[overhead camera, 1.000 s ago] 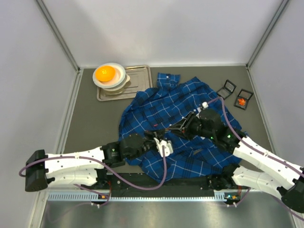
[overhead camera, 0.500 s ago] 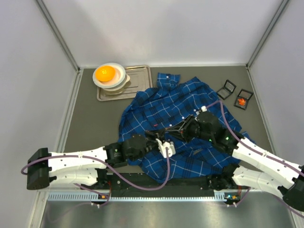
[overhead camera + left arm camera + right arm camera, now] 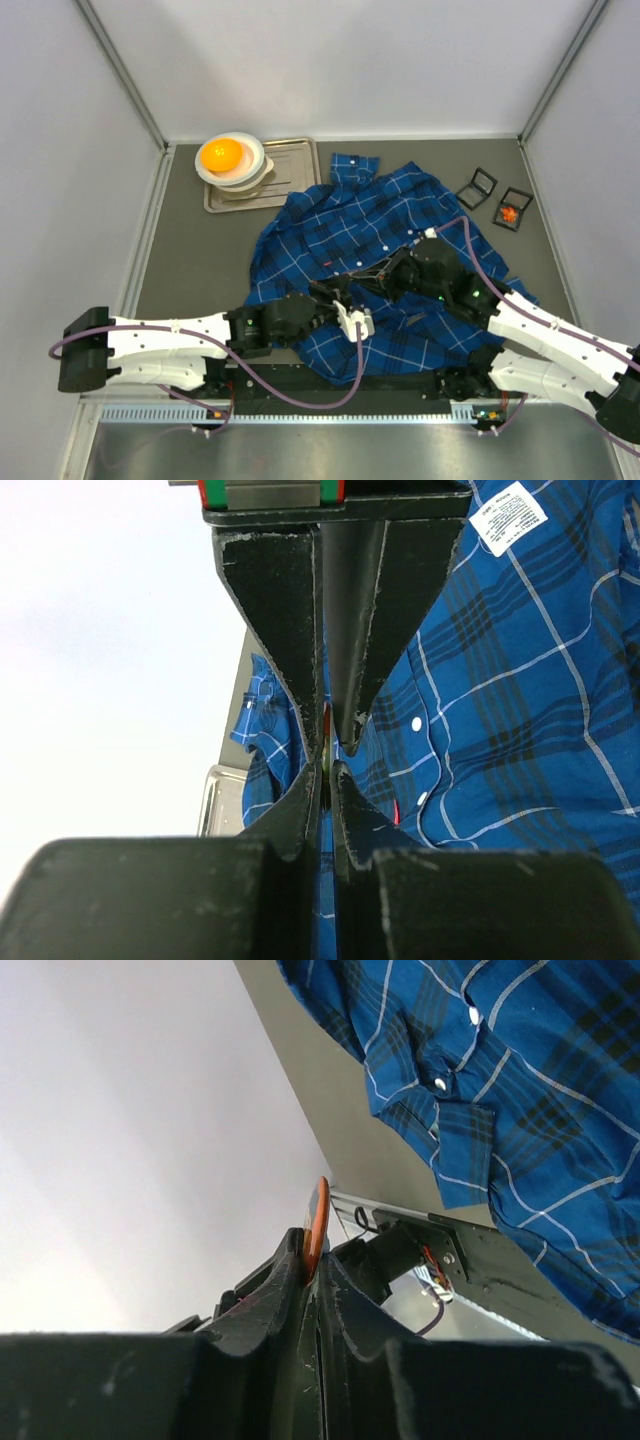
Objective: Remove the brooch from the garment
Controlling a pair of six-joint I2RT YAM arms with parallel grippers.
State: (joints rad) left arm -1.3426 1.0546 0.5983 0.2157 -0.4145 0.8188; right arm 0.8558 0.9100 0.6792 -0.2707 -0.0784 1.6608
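Note:
The dark-blue plaid garment (image 3: 385,225) lies spread over the middle of the table. It also shows in the left wrist view (image 3: 520,680) and the right wrist view (image 3: 520,1070). My right gripper (image 3: 362,283) is shut on the brooch (image 3: 316,1215), a thin orange disc seen edge-on that sticks out past its tips. My left gripper (image 3: 338,292) faces it tip to tip above the shirt's near part. It is shut (image 3: 326,765), with a thin sliver of the brooch (image 3: 325,718) between the two grippers' tips.
A metal tray (image 3: 290,170) at the back left holds a white bowl (image 3: 250,165) with an orange ball (image 3: 221,154). Two small black boxes (image 3: 478,186) stand at the back right, one with an orange item (image 3: 510,212). Grey walls enclose the table.
Both grippers have shifted only slightly, staying tip to tip. The left arm has reached further right, and the right arm has reached a little further left.

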